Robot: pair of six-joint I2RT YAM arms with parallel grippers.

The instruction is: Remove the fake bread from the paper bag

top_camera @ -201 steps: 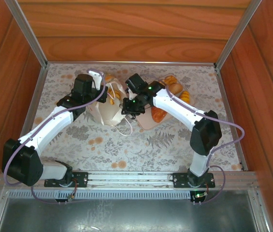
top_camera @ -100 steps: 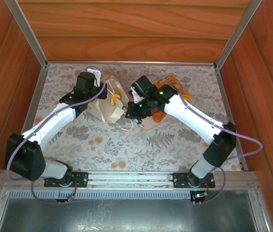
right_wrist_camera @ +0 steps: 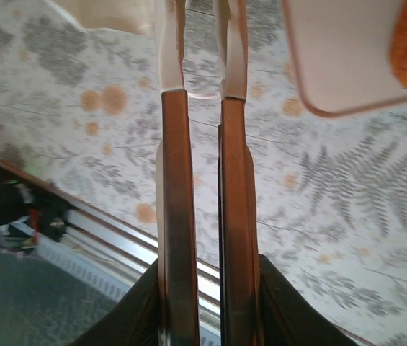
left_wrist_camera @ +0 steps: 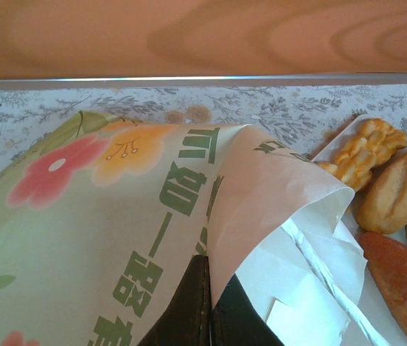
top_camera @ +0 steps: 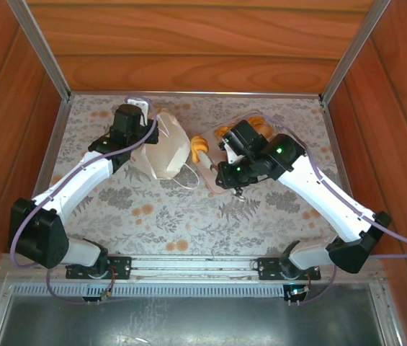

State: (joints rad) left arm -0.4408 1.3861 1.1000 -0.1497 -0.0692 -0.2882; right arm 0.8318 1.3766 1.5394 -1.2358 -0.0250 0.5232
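Note:
The white paper bag (top_camera: 164,149) lies tipped on the patterned cloth, its mouth facing right. My left gripper (top_camera: 142,128) is shut on the bag's upper edge; the left wrist view shows its dark fingers (left_wrist_camera: 189,310) pinching the printed paper bag (left_wrist_camera: 109,216). A glossy croissant (top_camera: 199,148) hangs from my right gripper's fingertips just outside the bag's mouth, over the left edge of the beige tray (top_camera: 216,182). More fake bread sits on the tray: a braided loaf (left_wrist_camera: 361,148), a round roll (left_wrist_camera: 397,189) and a long bun (left_wrist_camera: 405,281). My right gripper (top_camera: 238,190) hovers over the tray's near corner, narrowly open (right_wrist_camera: 201,21) and holding the croissant.
A white cord handle (top_camera: 187,180) trails on the cloth in front of the bag. Wooden walls enclose the table on three sides. The metal base rail (top_camera: 203,265) runs along the near edge. The tray corner (right_wrist_camera: 333,65) lies right of my right fingers.
My right arm has pulled back from the bag's mouth toward the near right. A croissant that was in the bag's mouth is now held in the air over the tray's edge. The left gripper shifted back slightly with the bag.

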